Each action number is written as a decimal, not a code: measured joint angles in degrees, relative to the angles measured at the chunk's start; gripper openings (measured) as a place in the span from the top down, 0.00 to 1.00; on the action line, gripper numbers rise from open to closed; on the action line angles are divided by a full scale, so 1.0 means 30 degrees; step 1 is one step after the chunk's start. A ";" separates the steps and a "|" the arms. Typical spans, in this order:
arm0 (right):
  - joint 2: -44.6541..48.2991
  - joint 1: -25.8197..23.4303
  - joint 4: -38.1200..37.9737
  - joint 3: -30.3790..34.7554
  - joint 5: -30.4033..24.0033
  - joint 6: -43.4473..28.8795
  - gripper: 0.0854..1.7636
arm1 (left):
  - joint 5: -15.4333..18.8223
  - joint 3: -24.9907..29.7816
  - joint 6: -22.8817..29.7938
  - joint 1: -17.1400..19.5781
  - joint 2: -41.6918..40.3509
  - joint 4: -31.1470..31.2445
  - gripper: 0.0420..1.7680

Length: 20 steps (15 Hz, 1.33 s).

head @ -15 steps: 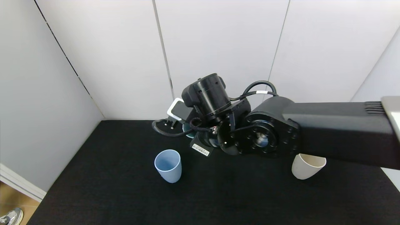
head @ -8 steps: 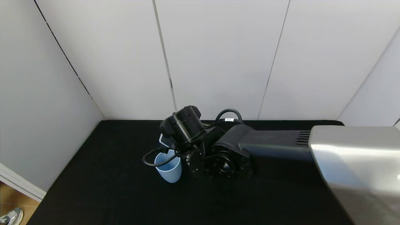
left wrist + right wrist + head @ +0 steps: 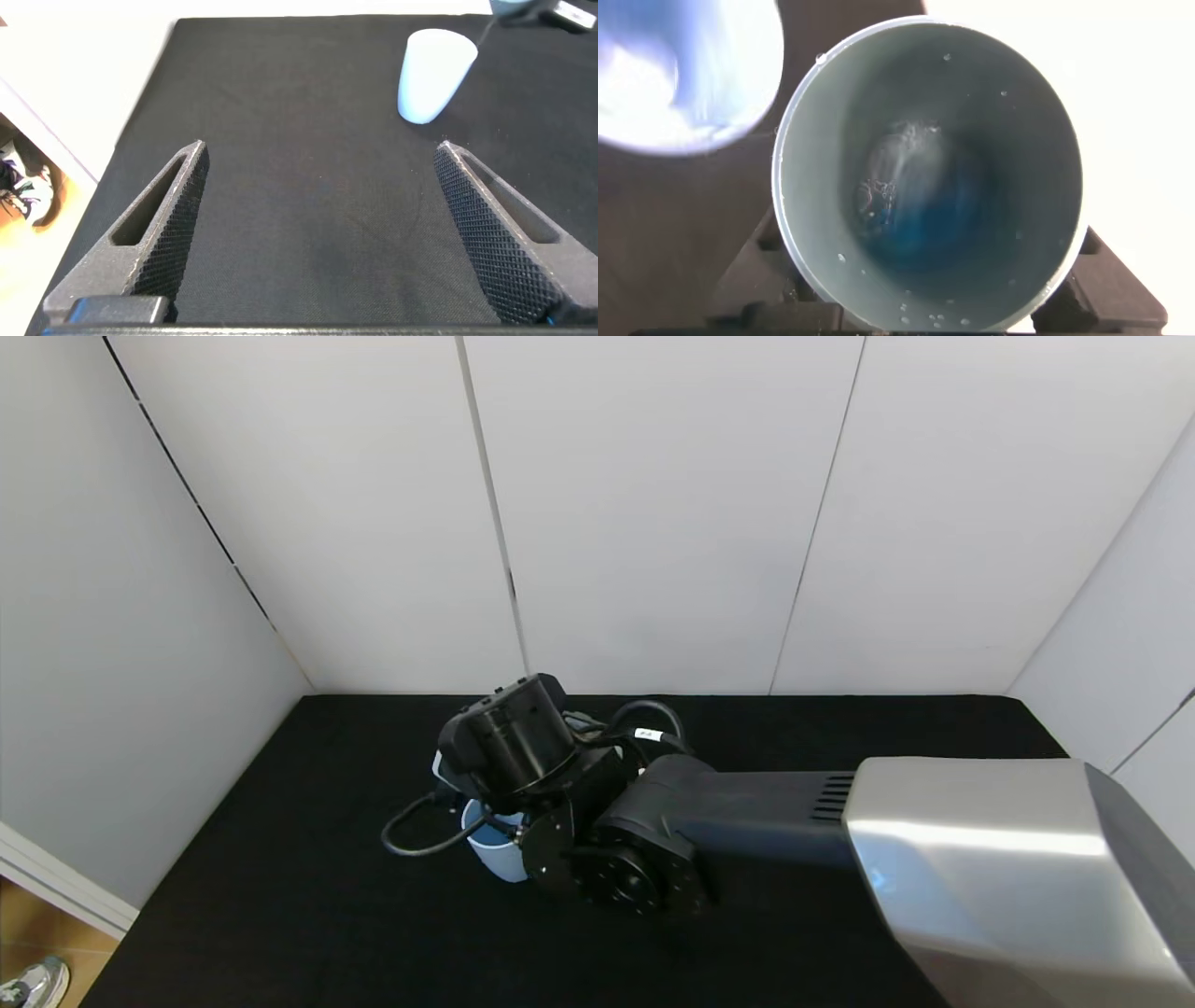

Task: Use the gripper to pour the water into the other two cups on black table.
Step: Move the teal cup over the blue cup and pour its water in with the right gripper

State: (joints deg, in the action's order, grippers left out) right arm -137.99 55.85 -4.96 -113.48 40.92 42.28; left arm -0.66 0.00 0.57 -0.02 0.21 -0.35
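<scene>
Since one second before, your right arm came down and across toward the light blue cup (image 3: 493, 851), and the cream-white cup, which stood in the open then, was now hidden behind the arm in the head view. The right hand (image 3: 476, 775) hung just above the light blue cup, with its looped cable hanging beside the cup.

In the right wrist view the teal cup (image 3: 929, 173) sat in the right hand and was pinched by it; the dark parts of the hand showed under its rim. Water lay in the bottom of the teal cup, with drops on the inner wall, and the mouth of the light blue cup (image 3: 682, 70) showed just beside its rim.

I judge that the step in hand was the pour into the light blue cup, the first of the two. Whether water already ran over the rim, I could not tell. The next move calls for more tilt, slowly, with the rim kept over the blue mouth.

Your left hand (image 3: 322, 233) stayed idle with fingers spread wide, low over the black tabletop (image 3: 308, 112), well apart from the light blue cup.
</scene>
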 joint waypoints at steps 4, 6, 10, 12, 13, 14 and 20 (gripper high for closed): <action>-0.0423 0.0264 0.0597 0.0004 0.0150 0.1325 0.34 | 0.0000 0.0000 0.0008 0.0008 0.0000 0.0016 0.03; -0.0512 0.0366 0.0646 0.0000 0.0707 0.1987 0.34 | 0.0000 0.0000 0.0008 0.0008 0.0000 0.0008 0.03; -0.0736 0.0455 0.1780 -0.0102 0.1369 0.3381 0.34 | -0.0008 0.0000 0.0008 0.0008 0.0000 0.0000 0.03; -0.0910 0.0447 0.2495 -0.0146 0.1499 0.4299 0.34 | 0.0000 0.0000 0.0008 0.0008 0.0000 0.0008 0.03; -0.0992 0.0459 0.2743 -0.0163 0.1942 0.4657 0.34 | -0.0008 0.0000 0.0008 0.0008 0.0000 0.0016 0.03; -0.1101 0.0496 0.3113 -0.0171 0.2397 0.4998 0.34 | 0.0000 0.0000 0.0008 0.0008 0.0000 0.0008 0.03; -0.1829 0.0557 0.5888 -0.0171 0.3803 0.8168 0.34 | -0.0008 0.0000 0.0008 0.0008 0.0000 0.0016 0.03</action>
State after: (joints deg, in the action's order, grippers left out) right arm -143.47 57.52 12.70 -113.99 52.33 66.78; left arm -0.68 0.00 0.60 0.00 0.21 -0.30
